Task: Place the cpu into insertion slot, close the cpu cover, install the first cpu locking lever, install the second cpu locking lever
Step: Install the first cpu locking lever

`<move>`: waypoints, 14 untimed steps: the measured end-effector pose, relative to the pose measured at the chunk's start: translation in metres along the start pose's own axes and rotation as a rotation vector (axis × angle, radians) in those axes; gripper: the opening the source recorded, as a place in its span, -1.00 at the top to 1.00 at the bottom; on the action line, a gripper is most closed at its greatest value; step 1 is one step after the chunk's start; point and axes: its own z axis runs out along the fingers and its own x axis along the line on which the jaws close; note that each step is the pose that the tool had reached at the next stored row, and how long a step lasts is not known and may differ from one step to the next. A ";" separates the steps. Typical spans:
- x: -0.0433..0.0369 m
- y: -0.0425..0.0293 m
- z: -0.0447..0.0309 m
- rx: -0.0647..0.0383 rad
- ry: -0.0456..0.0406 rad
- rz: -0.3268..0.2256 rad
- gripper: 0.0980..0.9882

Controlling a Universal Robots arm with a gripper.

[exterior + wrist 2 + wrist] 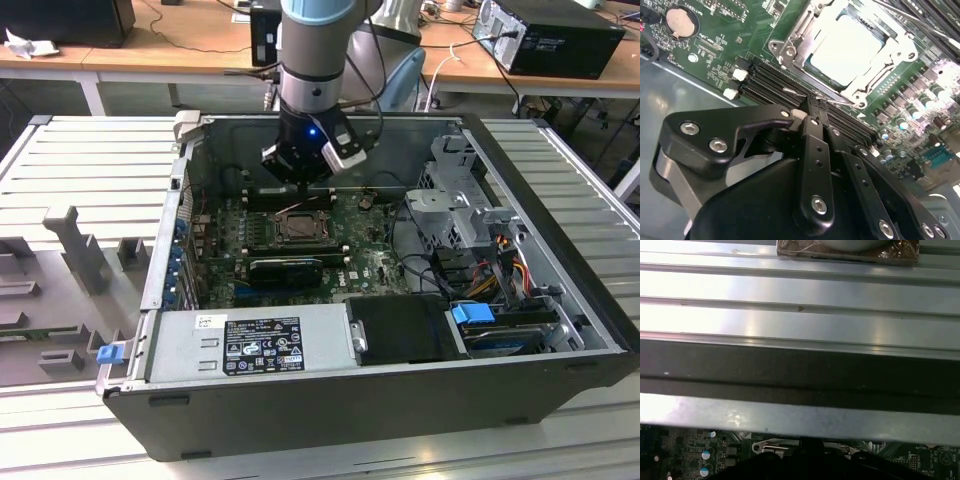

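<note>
In the second wrist view the cpu point(850, 47) lies pale and flat in the insertion slot point(816, 71). The silver cpu cover point(805, 37) is folded down over it, framing its face. A thin wire locking lever point(795, 92) runs along the socket edge nearest my gripper point(812, 107). The black fingers point(812, 150) are shut, tips together right at this lever; I cannot tell whether they pinch it. Another wire lever point(920, 22) crosses the far side of the socket. In the exterior view the gripper point(300, 180) hangs just behind the socket point(300, 228) inside the open computer case.
Black memory slots point(765, 85) lie between the gripper and the socket. A long black card point(285, 270), a power supply point(250, 345) and a drive cage point(450, 200) surround the green board point(380, 265). The case wall point(800, 375) stands close behind the gripper.
</note>
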 end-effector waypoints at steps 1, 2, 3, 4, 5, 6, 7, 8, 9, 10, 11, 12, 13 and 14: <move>-0.0009 -0.0001 0.0010 0.000 0.0001 -0.001 0.98; -0.0016 -0.0003 0.0018 0.000 0.0003 -0.003 0.98; -0.0024 -0.0004 0.0027 0.000 0.0004 -0.004 0.98; -0.0033 -0.0005 0.0036 0.000 0.0005 -0.005 0.98; -0.0041 -0.0006 0.0043 0.000 0.0006 -0.007 0.98; -0.0051 -0.0008 0.0051 0.000 0.0009 -0.009 0.98; -0.0058 -0.0008 0.0057 0.000 0.0009 -0.010 0.98; -0.0069 -0.0010 0.0063 0.000 0.0011 -0.012 0.98; -0.0078 -0.0011 0.0069 0.000 0.0013 -0.013 0.98; -0.0086 -0.0011 0.0073 0.000 0.0015 -0.015 0.98; -0.0094 -0.0012 0.0077 0.000 0.0016 -0.016 0.98; -0.0100 -0.0013 0.0081 0.000 0.0018 -0.018 0.98; -0.0107 -0.0014 0.0085 0.000 0.0019 -0.020 0.98; -0.0113 -0.0014 0.0090 0.000 0.0021 -0.022 0.98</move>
